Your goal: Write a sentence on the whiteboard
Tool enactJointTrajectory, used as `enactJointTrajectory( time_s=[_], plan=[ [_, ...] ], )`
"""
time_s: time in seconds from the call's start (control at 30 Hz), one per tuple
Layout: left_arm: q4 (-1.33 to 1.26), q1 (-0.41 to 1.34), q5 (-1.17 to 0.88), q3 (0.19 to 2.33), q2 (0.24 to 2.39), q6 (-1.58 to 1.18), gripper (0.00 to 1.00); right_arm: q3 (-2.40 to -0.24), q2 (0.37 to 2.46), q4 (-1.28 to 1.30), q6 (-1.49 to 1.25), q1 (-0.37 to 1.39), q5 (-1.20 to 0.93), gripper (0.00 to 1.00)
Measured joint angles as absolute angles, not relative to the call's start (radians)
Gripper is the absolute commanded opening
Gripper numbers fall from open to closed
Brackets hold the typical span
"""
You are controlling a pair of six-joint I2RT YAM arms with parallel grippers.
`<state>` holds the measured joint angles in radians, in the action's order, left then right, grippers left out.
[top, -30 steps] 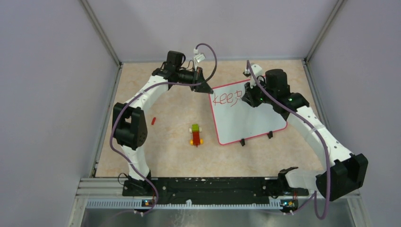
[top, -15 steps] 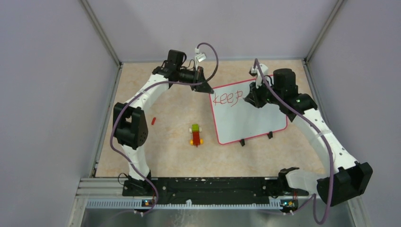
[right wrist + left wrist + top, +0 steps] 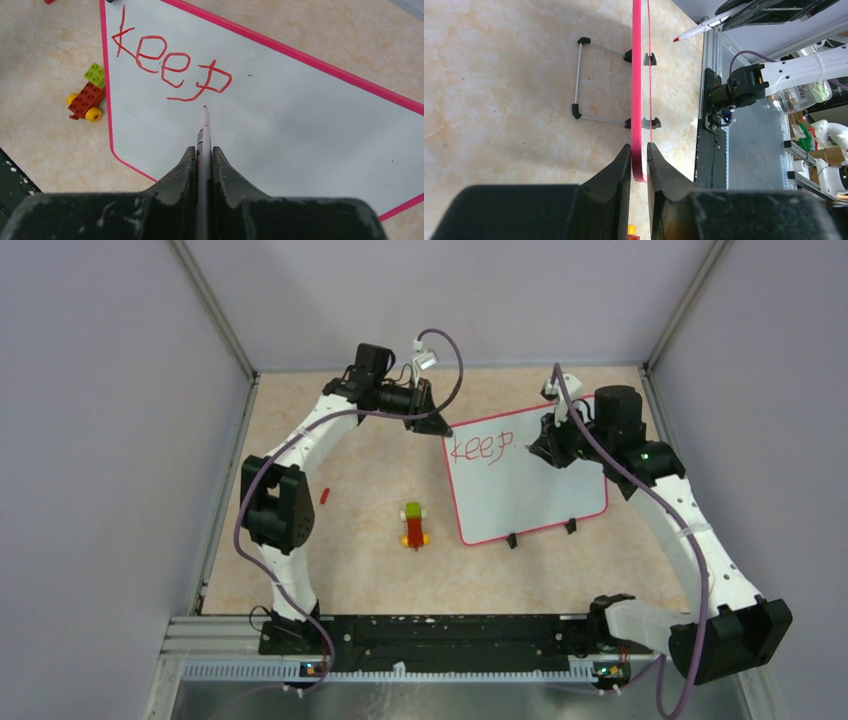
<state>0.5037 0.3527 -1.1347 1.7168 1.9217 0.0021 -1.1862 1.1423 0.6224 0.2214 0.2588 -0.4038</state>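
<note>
Now our right gripper sits further right than it did a second ago, so the red word "keep" lies uncovered on the whiteboard, which rests on the far right part of the table. The right fingers are pressed together on the red marker, and its tip hangs off the surface just past the "p". Our left gripper pinches the board's pink rim at its far left corner, steadying it. We judge the first word done, with the next due to start in the blank space to the right.
</note>
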Motion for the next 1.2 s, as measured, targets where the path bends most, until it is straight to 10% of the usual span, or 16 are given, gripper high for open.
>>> enactJointTrajectory(
  time_s=[1.2],
  plan=[
    [0.485,0.357,-1.126,1.696,1.920,-0.017,0.00,-1.166,1.202,0.538,0.245,0.259,-0.239,0.00]
  ],
)
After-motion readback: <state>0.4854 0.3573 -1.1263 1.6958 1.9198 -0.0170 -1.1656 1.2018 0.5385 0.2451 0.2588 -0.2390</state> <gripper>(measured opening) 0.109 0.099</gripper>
